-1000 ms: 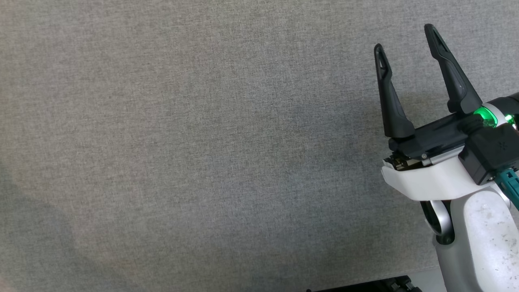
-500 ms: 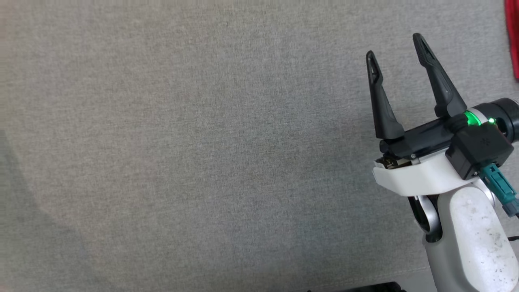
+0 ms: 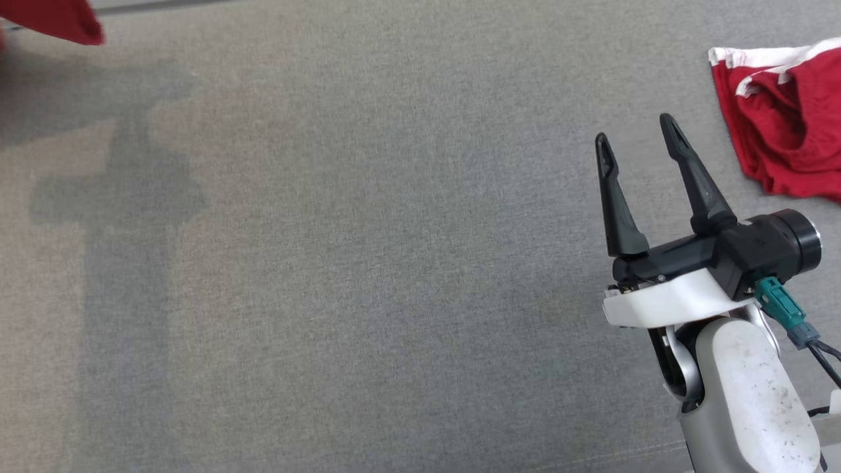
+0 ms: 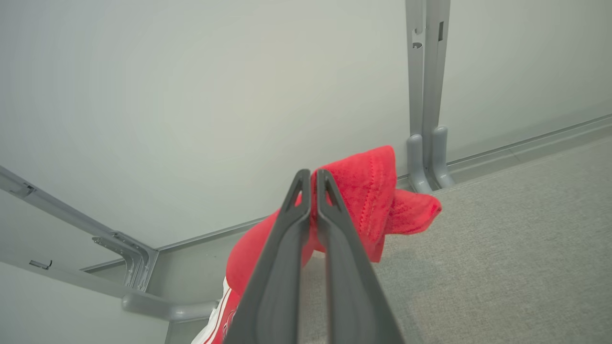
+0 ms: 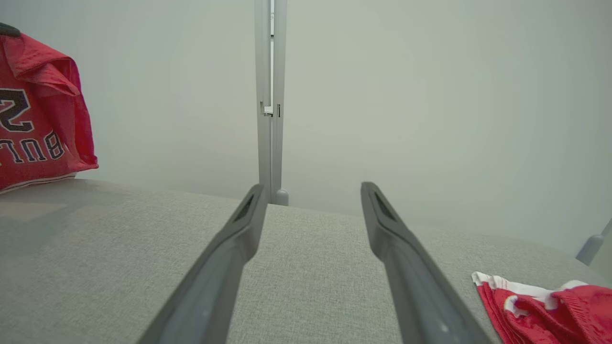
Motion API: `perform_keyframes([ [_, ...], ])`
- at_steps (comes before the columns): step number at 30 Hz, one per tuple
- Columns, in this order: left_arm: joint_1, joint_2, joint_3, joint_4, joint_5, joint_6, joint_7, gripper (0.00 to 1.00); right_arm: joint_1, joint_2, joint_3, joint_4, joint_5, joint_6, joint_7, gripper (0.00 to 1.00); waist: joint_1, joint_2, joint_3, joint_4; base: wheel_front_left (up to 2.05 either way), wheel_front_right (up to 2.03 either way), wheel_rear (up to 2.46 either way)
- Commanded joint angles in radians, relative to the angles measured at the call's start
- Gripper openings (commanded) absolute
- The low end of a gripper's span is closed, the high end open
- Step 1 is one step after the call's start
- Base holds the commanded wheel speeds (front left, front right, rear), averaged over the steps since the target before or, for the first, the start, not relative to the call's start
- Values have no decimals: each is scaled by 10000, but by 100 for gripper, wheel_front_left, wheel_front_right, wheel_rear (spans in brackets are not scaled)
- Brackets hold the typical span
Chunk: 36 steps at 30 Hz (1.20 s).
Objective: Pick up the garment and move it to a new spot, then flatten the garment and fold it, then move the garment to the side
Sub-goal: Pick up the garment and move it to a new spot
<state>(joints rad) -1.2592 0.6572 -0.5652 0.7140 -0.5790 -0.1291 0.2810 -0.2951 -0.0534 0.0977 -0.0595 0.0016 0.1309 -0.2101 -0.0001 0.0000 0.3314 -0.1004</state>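
One red garment [image 5: 43,119], a jersey with dark lettering and a white hem stripe, hangs at the far left of the grey surface [image 3: 368,263], clamped in the closed jaws of the left gripper [image 4: 311,174]. The right gripper [image 3: 634,128] stands spread and empty, a second crumpled red piece [image 3: 788,125] lying beyond it.

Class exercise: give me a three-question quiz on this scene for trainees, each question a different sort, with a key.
1. True or false: the right tool is shut on cloth.
2. Which grips the red jersey? A) left tool B) right tool C) neither
3. Fill in: the red-and-white garment lies on a ____ surface.
Key: 1 false; 2 A; 3 grey.
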Motion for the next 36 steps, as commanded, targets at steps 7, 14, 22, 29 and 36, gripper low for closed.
perform_keyframes([
  [7, 731, -690, -989, -1494, -1023, -12, -89, 0, 566, 22, -157, 434, 443, -3, -214, 100, 1, 0, -2004, -640, 0, 0, 0],
  [14, 1837, -2293, -1334, -2124, -1535, 268, -803, 0, 891, 25, -363, 706, 828, -3, -341, 100, 1, 0, -2059, -1276, 0, 0, 0],
  [22, 4027, -4421, -2019, -1611, -1706, 643, -2694, 0, 948, 28, -680, 831, 1101, -3, -501, 100, 1, 0, -1526, -1981, 0, 0, 0],
  [29, 5291, -5596, -2635, -409, -1851, 498, -3623, 0, 877, 29, -686, 1081, 1213, -3, -561, 100, 1, 0, -1246, -2245, 0, 0, 0],
  [36, 5872, -5996, -3058, 206, -2046, 407, -4433, 100, 893, 28, -516, 1393, 1354, -3, -558, 100, 1, 0, -1407, -1997, 0, 0, 0],
])
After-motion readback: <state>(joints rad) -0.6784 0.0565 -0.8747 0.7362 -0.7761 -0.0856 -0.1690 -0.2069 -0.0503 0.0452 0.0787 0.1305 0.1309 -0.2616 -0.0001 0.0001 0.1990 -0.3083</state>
